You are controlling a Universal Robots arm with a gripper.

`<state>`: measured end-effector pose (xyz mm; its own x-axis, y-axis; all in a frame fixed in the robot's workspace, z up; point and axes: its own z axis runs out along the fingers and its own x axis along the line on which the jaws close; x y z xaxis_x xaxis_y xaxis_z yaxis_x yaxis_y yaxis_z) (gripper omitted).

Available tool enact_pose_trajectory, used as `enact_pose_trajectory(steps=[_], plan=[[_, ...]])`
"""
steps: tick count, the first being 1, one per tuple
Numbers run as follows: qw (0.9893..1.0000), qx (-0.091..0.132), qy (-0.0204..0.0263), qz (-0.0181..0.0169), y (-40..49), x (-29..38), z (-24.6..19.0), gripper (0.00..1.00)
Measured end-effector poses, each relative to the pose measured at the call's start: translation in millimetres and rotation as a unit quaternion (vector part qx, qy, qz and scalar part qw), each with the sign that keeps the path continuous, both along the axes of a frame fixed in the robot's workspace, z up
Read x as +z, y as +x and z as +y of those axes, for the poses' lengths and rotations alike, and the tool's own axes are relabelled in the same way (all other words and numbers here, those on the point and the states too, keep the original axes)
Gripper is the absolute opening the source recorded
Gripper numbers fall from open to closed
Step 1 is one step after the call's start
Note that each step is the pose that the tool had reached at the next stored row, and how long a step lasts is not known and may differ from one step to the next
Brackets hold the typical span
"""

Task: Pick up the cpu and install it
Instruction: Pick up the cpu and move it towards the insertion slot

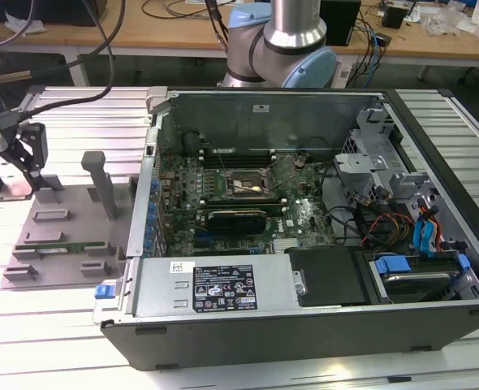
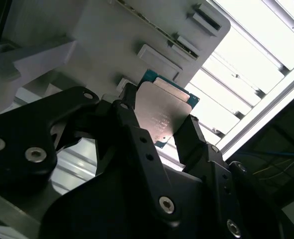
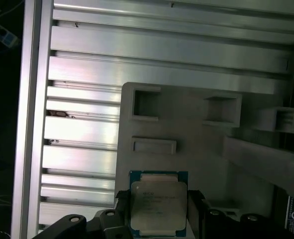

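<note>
Presently the pick-up step is in hand: the gripper (image 2: 159, 130) has its two fingers (image 2: 132, 122) set against opposite edges of the cpu (image 3: 158, 203), pinching it over the grey fixture tray (image 3: 187, 124) at the exterior view's left, outside the computer case (image 1: 304, 325). Installation is not yet done. The socket (image 1: 246, 186) inside the case, well apart to the right, appears vacant. Judgement: seating calls for a level chip, squared to the socket and lowered without sliding. Count: one cpu, one gripper, two fingers, one tray, one case, one socket.
</note>
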<state>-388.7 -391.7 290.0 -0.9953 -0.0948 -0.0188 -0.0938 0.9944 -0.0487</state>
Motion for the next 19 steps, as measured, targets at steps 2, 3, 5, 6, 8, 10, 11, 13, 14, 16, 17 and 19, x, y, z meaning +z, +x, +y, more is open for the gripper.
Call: enact_pose_trajectory(steps=[2, 3, 5, 6, 8, 10, 11, 13, 14, 16, 17, 19], plan=[[1.0000, 0.000, -0.0014, 0.0000, 0.0, 2.5, 0.0, 0.55], [1.0000, 0.000, -0.0017, 0.0000, 0.0, 3.1, 0.1, 0.55], [1.0000, 0.000, -0.0025, 0.0000, 0.0, 4.8, 0.1, 0.55], [1.0000, 0.000, -0.0028, 0.0000, 0.0, 5.3, 0.1, 0.55], [1.0000, 0.000, -0.0038, 0.0000, 0.0, 7.1, 0.2, 0.55], [1.0000, 0.000, -0.0051, 0.0000, 0.0, 9.1, 0.2, 0.55], [1.0000, 0.000, -0.0056, 0.0000, 0.0, 9.9, 0.2, 0.55], [1.0000, 0.000, -0.0066, 0.0000, 0.0, 11.4, 0.3, 0.55], [1.0000, 0.000, -0.0077, 0.0000, 0.0, 12.9, 0.3, 0.55], [1.0000, 0.000, -0.0091, 0.0000, 0.0, 14.5, 0.3, 0.55], [0.9999, 0.000, -0.0107, 0.0000, 0.0, 16.6, 0.4, 0.55], [0.9999, 0.000, -0.0118, 0.0000, 0.0, 18.7, 0.4, 0.55]])
